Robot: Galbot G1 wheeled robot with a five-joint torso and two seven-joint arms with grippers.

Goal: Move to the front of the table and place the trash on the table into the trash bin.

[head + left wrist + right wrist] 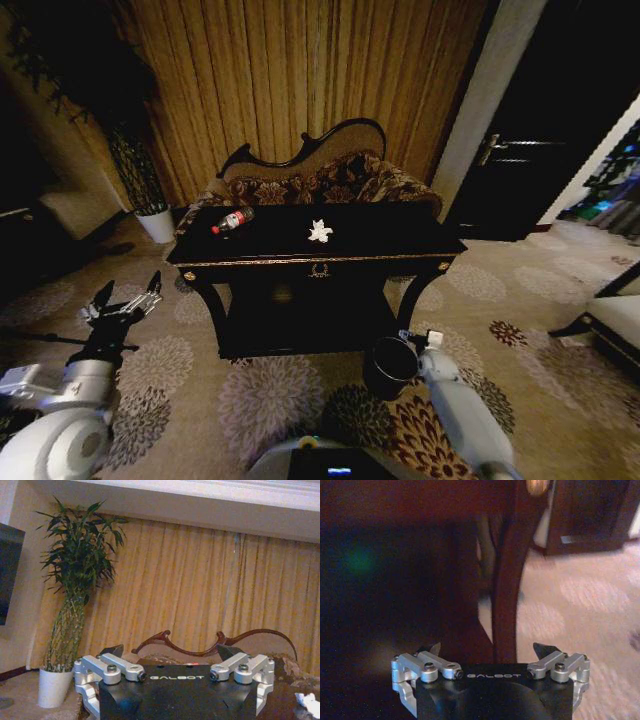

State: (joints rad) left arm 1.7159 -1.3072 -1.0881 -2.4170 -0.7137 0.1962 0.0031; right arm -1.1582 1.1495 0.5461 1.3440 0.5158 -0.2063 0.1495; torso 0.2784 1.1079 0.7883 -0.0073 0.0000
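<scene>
The glossy black table with gold trim stands straight ahead. On its top lie a clear bottle with a red label, toward the left end, and a crumpled white paper wad near the middle. The dark round trash bin sits on the carpet by the table's front right leg. My left gripper hovers open and empty, left of the table and above its top. In the left wrist view its open gripper faces the sofa back, with the paper wad at the edge. My right gripper hangs beside the bin. Its wrist view shows that gripper open, facing the table leg.
An ornate sofa stands behind the table against tan curtains. A tall plant in a white pot is at the back left. A dark door is at the back right, and a chair edge at the right. Patterned carpet surrounds the table.
</scene>
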